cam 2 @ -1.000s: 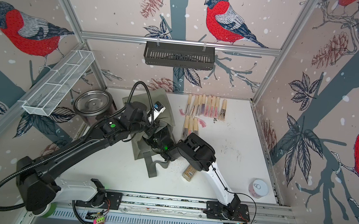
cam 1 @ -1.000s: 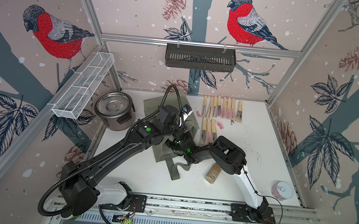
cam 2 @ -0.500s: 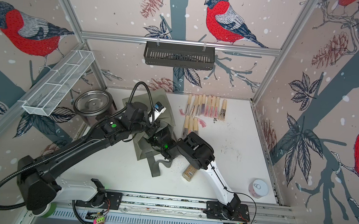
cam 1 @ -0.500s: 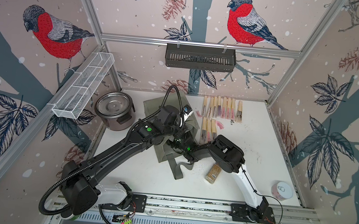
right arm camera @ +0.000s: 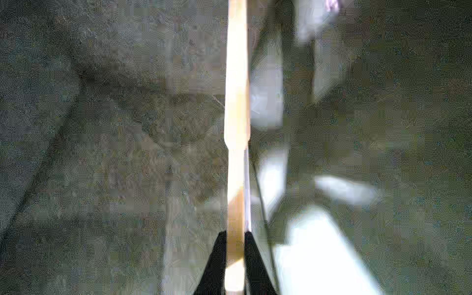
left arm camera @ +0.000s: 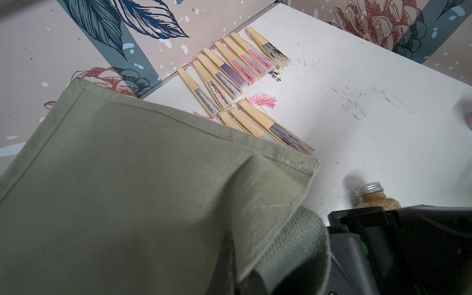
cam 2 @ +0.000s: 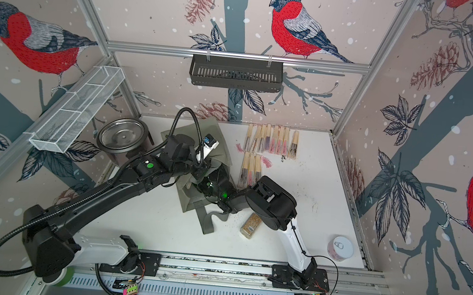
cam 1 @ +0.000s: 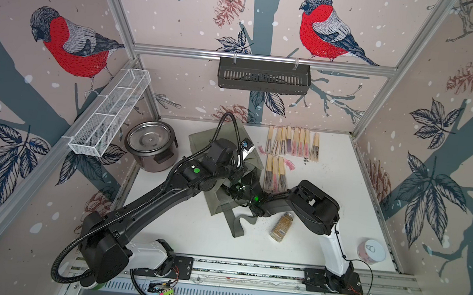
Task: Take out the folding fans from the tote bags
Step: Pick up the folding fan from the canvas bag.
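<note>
Jaws check: over the desk, left jaws are pinched shut on the bag rim. Two rows of fans already lie out beside it, so mostly done. Right jaws are inside, clamped on one more fan; can't tell if others hide there.

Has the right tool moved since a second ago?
Yes: the right tool, shut on a folding fan, has backed slightly from the tote bag toward the spice jar.

This is a robotics lab cell: aluminium framing boxes in a white tabletop, bird-print panels stand in for walls, and robot arms bolt to a rail along the frame's bottom.
</note>
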Controlling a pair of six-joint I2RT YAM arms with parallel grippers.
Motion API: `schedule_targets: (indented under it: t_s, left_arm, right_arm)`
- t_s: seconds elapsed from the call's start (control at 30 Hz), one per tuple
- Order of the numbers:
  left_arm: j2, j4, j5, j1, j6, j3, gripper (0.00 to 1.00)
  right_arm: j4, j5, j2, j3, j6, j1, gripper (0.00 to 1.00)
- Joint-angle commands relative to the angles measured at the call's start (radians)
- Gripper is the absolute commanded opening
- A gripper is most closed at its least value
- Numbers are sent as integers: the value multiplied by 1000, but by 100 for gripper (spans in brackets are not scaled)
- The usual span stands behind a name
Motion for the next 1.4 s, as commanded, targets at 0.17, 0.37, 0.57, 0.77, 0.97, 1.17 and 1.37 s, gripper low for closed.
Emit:
schedule_targets:
  t_s: [0.17,0.37,0.57,0.77,0.97,1.17,1.37]
  left_arm:
    - [2,24,-13,-3,10,1,0]
    - [1,22,-14,-3,11,1,0]
    - [1,24,-16,-3,12,1,0]
    - [-1,24,-19,-3,12,-1,0]
    - [-7,25,-20,-3,12,0,0]
    - [-6,26,-22,-2,13,-1,0]
    - [-9,26,-25,-3,13,0,0]
  right_arm:
    - [33,-17,-169,-180,-62,12,13]
    - [2,-61,-262,-287,-105,14,13]
    - [-52,-116,-366,-380,-156,16,13]
    - [-172,-182,-483,-431,-225,16,13]
    - [-319,-246,-586,-463,-289,20,13]
    - [-516,-257,-734,-496,-376,3,13]
    - [-785,-304,-880,-494,-488,-33,13]
